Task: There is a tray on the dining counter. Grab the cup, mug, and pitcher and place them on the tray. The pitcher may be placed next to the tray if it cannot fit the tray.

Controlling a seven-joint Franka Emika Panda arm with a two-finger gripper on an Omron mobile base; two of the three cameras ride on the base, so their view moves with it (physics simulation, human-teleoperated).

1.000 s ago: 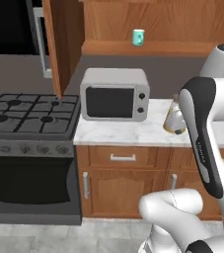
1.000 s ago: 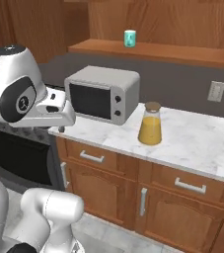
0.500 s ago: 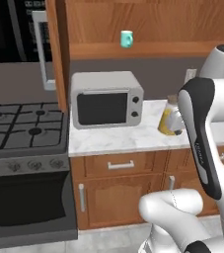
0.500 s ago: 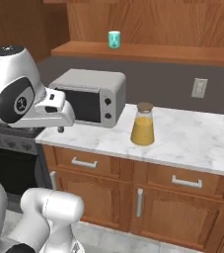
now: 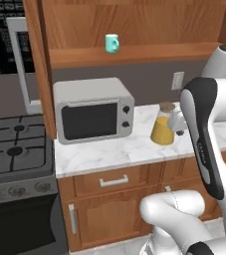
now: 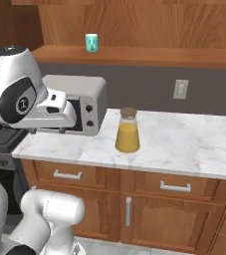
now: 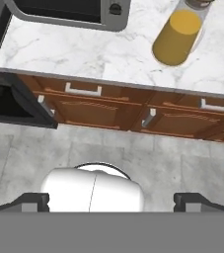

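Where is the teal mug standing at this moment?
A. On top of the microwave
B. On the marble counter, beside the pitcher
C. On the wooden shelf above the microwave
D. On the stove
C: the mug stands on the wooden shelf above the microwave, while the pitcher stands on the marble counter below.
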